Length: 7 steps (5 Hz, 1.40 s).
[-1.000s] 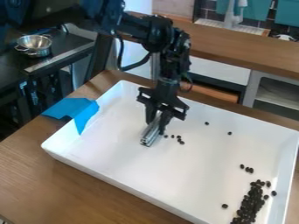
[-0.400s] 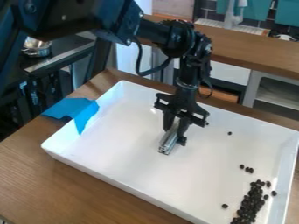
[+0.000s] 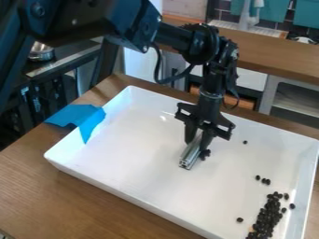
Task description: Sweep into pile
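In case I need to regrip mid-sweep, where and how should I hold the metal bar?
I'd take the metal bar by its upper part, from above, with one finger on each long side, as the gripper has it now. It is long, narrow and straight-sided, so that should leave its lower end free to push the beans beside it.

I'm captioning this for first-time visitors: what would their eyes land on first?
Probably the big black arm coming in from the upper left, its gripper holding a silvery metal bar in the white tray. Next come the dark little pieces heaped toward the tray's lower right, and the bright blue strip over its left rim.
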Tool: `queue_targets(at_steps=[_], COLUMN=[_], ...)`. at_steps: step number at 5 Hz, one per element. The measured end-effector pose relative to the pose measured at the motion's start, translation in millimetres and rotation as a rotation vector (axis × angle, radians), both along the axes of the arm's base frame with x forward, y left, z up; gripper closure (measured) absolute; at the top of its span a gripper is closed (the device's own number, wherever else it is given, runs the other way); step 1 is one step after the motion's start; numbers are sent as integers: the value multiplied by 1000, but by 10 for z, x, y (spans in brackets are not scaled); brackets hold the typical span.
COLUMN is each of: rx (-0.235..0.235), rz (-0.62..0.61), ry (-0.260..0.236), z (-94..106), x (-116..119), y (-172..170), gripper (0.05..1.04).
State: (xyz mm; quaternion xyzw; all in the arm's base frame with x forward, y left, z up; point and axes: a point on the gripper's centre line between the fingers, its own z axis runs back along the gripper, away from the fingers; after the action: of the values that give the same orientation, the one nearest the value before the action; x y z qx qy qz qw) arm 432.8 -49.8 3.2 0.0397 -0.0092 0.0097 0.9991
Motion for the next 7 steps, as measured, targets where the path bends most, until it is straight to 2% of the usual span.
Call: queue_targets(at_steps=[2,4,7], rx=[-31,-63,-70], rz=[-94,-144,-242], ry=[-46,-46,-55], z=[11,19,-14], x=[61,50,-47], y=[-215,-471,-634], gripper=[732,732,732])
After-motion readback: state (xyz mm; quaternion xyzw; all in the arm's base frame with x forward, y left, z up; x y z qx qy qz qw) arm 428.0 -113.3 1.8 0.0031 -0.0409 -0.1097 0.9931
